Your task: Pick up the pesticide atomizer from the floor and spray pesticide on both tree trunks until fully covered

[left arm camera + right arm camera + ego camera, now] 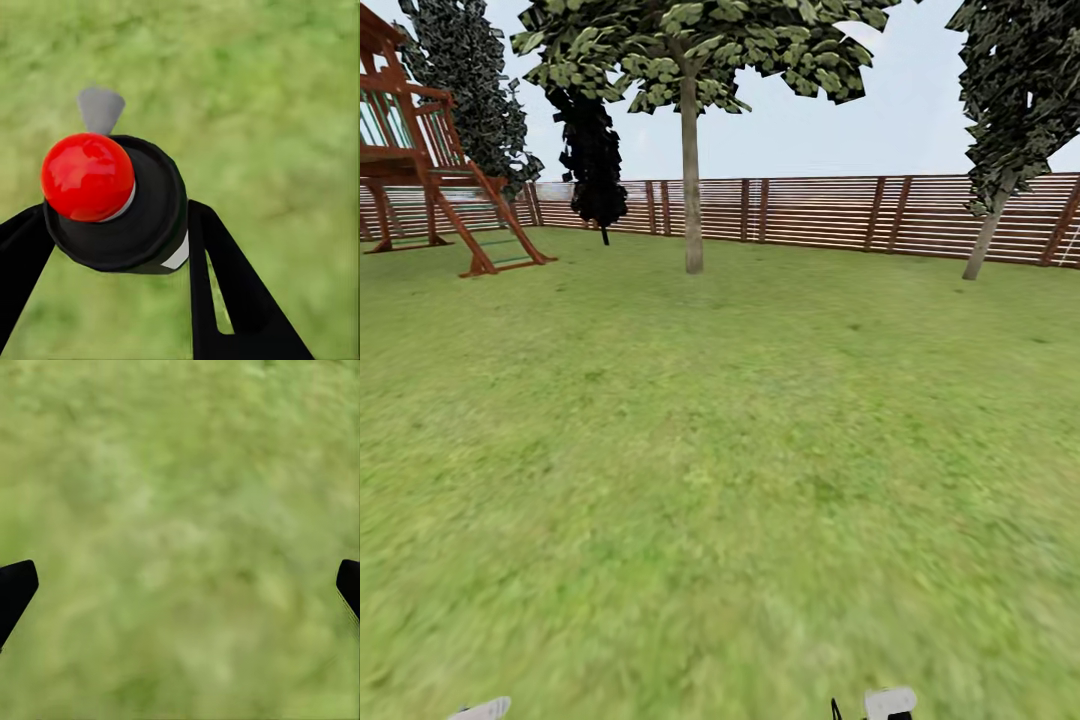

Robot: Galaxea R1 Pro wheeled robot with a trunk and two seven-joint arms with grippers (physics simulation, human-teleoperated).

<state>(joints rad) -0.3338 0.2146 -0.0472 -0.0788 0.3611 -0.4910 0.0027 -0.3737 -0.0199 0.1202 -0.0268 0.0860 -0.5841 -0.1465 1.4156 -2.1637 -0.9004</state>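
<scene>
Ahead, from the head camera, the garden lawn (720,480) is stretching away as blurry, mottled green grass toward a reddish-brown slatted fence (820,215) at twelve o'clock. A tree with a straight grey-tan trunk (691,190) is standing at about twelve o'clock, its ragged green crown overhead; a second tree's leaning trunk (985,235) is standing near the fence at about two o'clock. A black cypress-like tree (592,160) and a red-brown wooden play frame (430,160) are sitting around ten to eleven o'clock.

Over the left wrist, the left hand (112,240) is gripping the pesticide atomizer (135,217), its two black fingers (225,285) pressing against either side of the round dark body. A glossy red ball top is facing the camera, a grey nozzle is jutting out beyond it, and a sliver of white label is showing, with no writing readable.

Over the right wrist, the right hand (180,585) is hanging wide open and holding nothing above the blurred grass.
</scene>
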